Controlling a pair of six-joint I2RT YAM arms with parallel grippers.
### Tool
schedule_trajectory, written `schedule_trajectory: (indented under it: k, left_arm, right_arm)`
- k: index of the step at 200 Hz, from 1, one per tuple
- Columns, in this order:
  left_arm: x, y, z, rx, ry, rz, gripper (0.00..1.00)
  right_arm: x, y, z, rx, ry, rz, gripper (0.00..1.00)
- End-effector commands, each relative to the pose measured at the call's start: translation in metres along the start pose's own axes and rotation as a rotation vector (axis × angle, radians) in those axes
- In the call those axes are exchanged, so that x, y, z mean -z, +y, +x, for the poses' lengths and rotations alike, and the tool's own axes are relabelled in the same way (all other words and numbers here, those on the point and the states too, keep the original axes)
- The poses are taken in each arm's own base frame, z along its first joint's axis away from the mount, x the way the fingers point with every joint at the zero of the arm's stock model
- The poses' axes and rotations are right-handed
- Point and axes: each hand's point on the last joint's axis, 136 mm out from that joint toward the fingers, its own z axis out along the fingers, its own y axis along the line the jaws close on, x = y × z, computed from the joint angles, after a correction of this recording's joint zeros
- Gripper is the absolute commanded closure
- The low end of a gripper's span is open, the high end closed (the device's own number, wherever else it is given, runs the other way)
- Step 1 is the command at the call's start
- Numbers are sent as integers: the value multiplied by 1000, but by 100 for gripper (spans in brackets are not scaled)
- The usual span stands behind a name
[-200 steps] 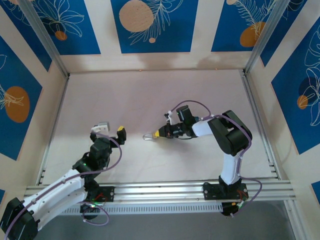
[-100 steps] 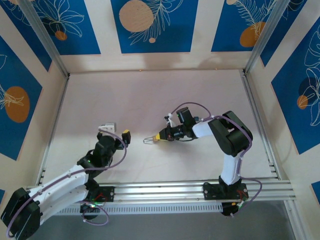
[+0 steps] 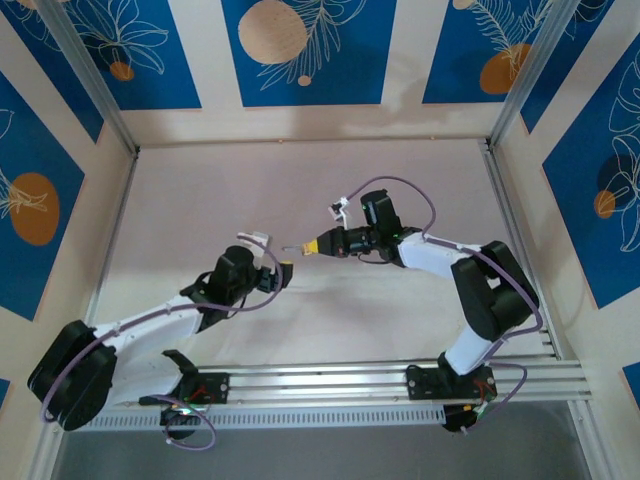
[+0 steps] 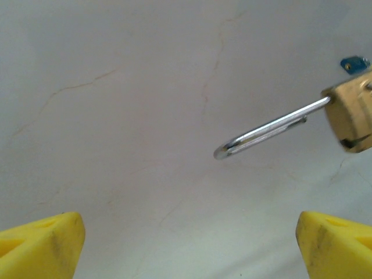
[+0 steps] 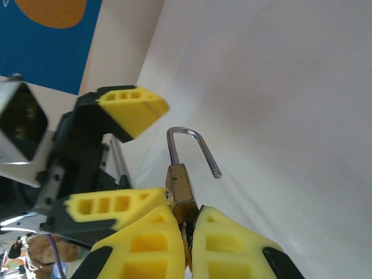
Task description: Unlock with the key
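Right tool (image 5: 187, 229) clamped on padlock (image 5: 179, 187) body, shackle (image 5: 170, 148) open. Left tool (image 4: 186, 247) spread wide, facing shackle. Blue key (image 4: 354, 63) head near padlock.

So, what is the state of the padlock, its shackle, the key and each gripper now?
padlock: held by its body
shackle: open, one end free of the body
key: bluish head beyond the padlock; inserted or not, cannot tell
right gripper: shut on the padlock
left gripper: open, holding nothing
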Motion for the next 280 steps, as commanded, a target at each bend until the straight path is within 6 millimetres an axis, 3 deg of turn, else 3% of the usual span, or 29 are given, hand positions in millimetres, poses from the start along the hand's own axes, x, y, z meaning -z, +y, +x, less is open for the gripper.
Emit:
schedule_trajectory:
  k: [1,56,148,216,280]
  left_arm:
    - [-4,-6,-19,-29,-43,22,7]
    - [-7,17,-32,-9,-132,-110,6]
    - [-20,23,-42,-4,-254,-142,6]
    - [-33,32,-24,-7,-212,-182,5]
    - [-39,33,-13,-14,-204,-182,4]
  right_arm:
    - [5,17,4,-16,21,-50,98]
    - [10,28,8,-48,18,-111,98]
    - [6,34,10,-151,49,-176,98]
    - [-8,-30,-17,-282,2,-83,98]
    - [-10,-67,-36,-340,-30,-52,99]
